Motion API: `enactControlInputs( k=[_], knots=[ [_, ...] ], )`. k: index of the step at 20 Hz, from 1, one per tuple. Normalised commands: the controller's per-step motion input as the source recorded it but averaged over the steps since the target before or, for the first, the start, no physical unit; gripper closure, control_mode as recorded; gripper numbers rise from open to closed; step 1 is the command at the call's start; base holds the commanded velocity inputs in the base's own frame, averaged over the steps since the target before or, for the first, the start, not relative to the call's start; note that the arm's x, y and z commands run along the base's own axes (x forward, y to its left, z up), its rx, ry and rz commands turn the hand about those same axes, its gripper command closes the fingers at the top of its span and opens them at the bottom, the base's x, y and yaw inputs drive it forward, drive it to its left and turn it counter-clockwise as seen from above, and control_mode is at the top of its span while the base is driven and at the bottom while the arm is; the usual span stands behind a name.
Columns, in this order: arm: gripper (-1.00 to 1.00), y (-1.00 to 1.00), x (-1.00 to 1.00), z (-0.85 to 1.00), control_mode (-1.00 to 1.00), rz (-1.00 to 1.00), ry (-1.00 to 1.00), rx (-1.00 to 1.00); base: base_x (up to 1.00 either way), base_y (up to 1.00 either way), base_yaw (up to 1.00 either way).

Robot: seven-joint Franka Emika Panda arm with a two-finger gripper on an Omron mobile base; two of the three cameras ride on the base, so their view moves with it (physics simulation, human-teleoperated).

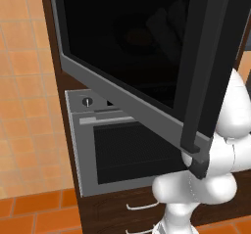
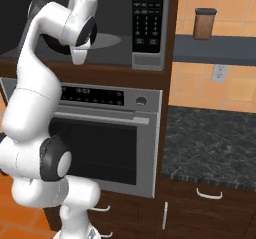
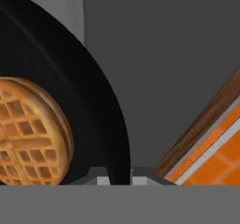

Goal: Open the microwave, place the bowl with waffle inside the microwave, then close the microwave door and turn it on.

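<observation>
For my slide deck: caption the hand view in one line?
Gripper clamped on the rim of the dark bowl holding the waffle, against the microwave's grey interior.

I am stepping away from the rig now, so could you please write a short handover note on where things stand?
Hand: its tips straddle the rim of the bowl with waffle; the grip looks shut on it, though that is not certain.
The microwave door is swung wide open; the arm reaches into the microwave.
The bowl sits against the grey interior, waffle inside.
Done: door opened, bowl carried in.
Left: release the bowl, withdraw, close the door, press start on the keypad.
</observation>
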Motion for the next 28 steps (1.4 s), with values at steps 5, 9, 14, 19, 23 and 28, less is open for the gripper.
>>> enactControlInputs(
  k=[5,9,14,19,23,28],
  knots=[
    [1.0,0.0,0.94,0.0,-1.0,0.0,0.07,0.0,0.0,0.0,0.0],
    [-1.0,0.0,0.5,0.0,-1.0,0.0,0.03,0.0,0.0,0.0,0.0],
    [-1.0,0.0,-0.02,-0.03,-1.0,0.0,-0.02,0.0,0.0,0.0,0.0],
    [-1.0,-0.24,-0.91,-0.52,-1.0,0.0,-0.31,0.0,0.0,0.0,0.0],
    [-1.0,-0.45,-1.0,-0.73,-1.0,0.0,-0.5,0.0,0.0,0.0,0.0],
    [-1.0,-0.41,-1.0,-0.71,-1.0,0.0,-0.66,0.0,0.0,0.0,0.0]
  ],
)
